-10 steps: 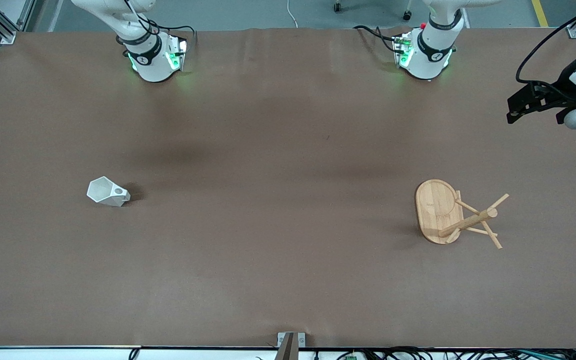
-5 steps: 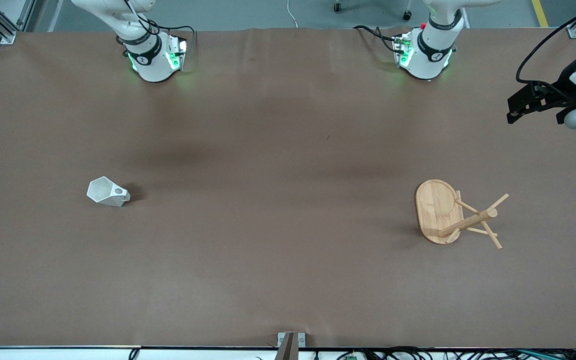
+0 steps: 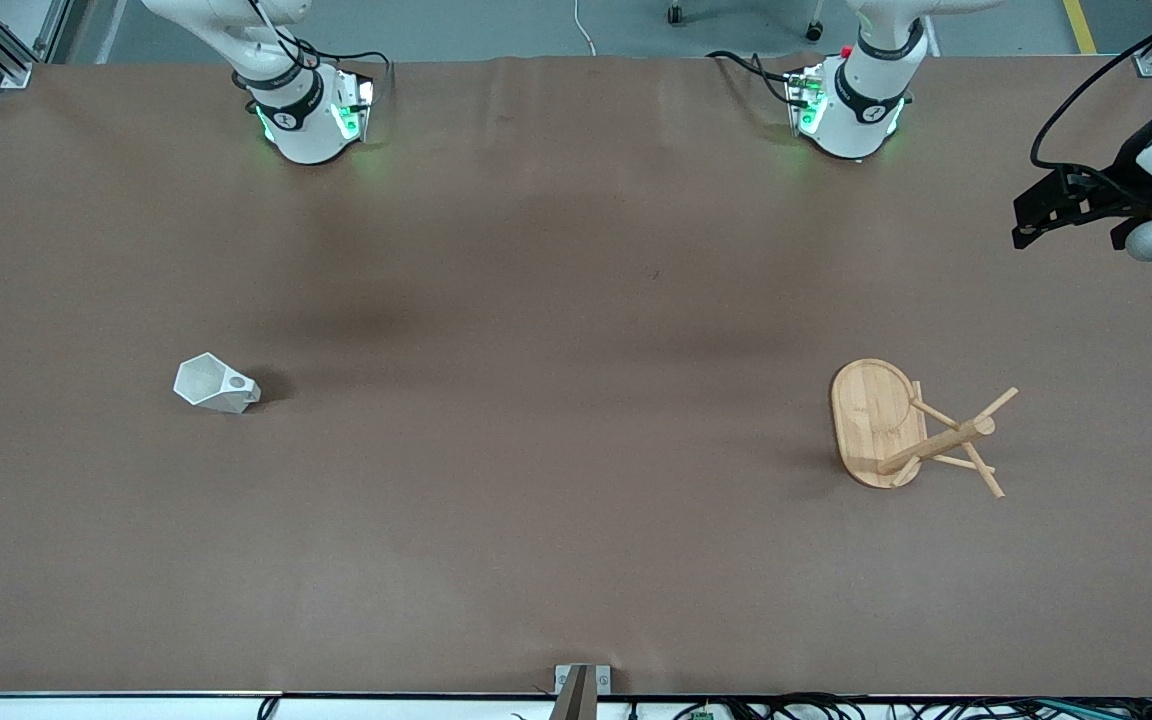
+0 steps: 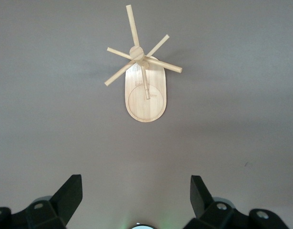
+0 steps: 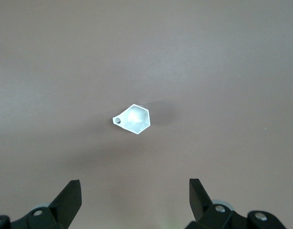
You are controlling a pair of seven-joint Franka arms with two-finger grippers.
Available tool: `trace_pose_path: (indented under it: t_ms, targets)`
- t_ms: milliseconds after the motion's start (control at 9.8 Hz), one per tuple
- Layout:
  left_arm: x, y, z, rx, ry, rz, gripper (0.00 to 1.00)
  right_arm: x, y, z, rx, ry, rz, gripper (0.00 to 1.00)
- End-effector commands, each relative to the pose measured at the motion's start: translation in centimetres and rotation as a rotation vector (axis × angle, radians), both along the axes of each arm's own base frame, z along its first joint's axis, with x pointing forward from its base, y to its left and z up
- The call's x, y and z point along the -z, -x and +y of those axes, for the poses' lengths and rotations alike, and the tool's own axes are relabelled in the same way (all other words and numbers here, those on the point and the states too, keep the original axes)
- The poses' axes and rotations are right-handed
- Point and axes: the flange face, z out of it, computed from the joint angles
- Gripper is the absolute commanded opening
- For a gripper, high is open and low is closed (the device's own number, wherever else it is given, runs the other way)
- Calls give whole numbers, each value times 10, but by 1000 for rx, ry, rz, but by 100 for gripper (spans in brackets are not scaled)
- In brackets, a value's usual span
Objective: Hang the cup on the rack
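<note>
Since the cup [image 3: 215, 384] sits alone on the tabletop [image 3: 556, 520] toward the right arm's end, well apart from the rack [image 3: 911, 428], I'd guess it's light, stiff, a bit slippery. I'd pinch the handle. Both jaws are wide, empty, up high.

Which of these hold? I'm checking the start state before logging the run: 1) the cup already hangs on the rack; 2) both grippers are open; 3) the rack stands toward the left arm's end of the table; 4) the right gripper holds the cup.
1) False: the cup stands on the table, far apart from the rack.
2) True: the left gripper and the right gripper are both open and empty.
3) True: the rack stands toward the left arm's end, the cup toward the right arm's.
4) False: the right gripper is above the cup, not touching it.
</note>
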Motion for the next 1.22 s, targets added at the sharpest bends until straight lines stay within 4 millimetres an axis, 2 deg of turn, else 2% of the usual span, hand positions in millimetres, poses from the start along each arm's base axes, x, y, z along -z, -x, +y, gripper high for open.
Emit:
trace_pose_path:
  t_ms: [0, 204, 306, 408, 510, 714, 816, 1122]
  targets:
    - [16, -3, -3, 21, -21, 42, 100, 92, -16, -6, -22, -10, 39, 100]
    - [19, -5, -2, 19, -21, 47, 100, 174, -18, -6, -75, -11, 44, 100]
    - [22, -6, -2, 19, -21, 51, 100, 222, -19, -6, -87, -4, 27, 100]
    - [22, -7, -3, 19, -21, 51, 100, 260, -15, -4, -92, 4, 2, 100]
    - [22, -7, -2, 18, -21, 51, 100, 290, -10, -3, -100, 11, -20, 100]
    - [23, -7, -2, 19, -21, 53, 100, 334, -10, -14, -162, 17, -16, 100]
    - [23, -7, -2, 19, -21, 53, 100, 350, -10, -20, -169, 19, -17, 100]
    - [23, -7, -3, 16, -23, 52, 100, 378, 6, -24, -203, 19, -27, 98]
